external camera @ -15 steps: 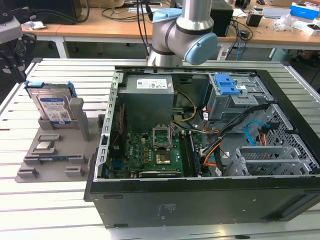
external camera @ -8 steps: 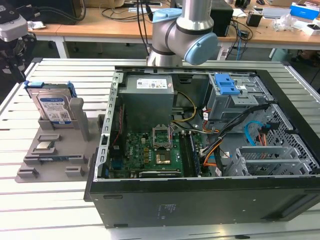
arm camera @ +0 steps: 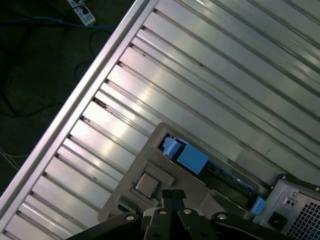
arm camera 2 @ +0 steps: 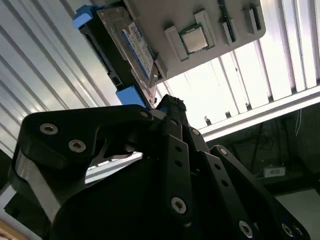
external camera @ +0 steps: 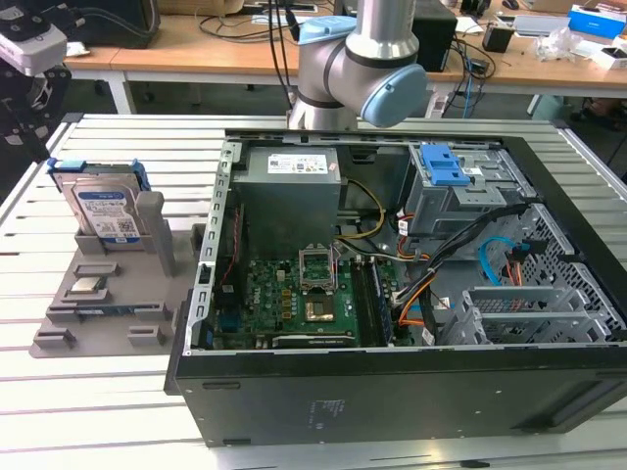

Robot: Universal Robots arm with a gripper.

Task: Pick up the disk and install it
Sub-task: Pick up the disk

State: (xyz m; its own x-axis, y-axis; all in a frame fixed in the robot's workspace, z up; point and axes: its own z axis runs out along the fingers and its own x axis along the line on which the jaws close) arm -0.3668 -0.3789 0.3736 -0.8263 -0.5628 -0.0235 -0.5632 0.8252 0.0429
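The flat silver-grey metal disk (external camera: 103, 211), blue-railed and labelled, stands on edge in a slot at a back corner of the grey plastic holder (external camera: 108, 328), so its upper edge is free for grasping. Over the holder, the black gripper (arm camera: 172, 194) hangs with fingertips together, holding nothing.

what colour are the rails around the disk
Blue. The rails frame the silver-grey disk, and they show best in the exterior view.
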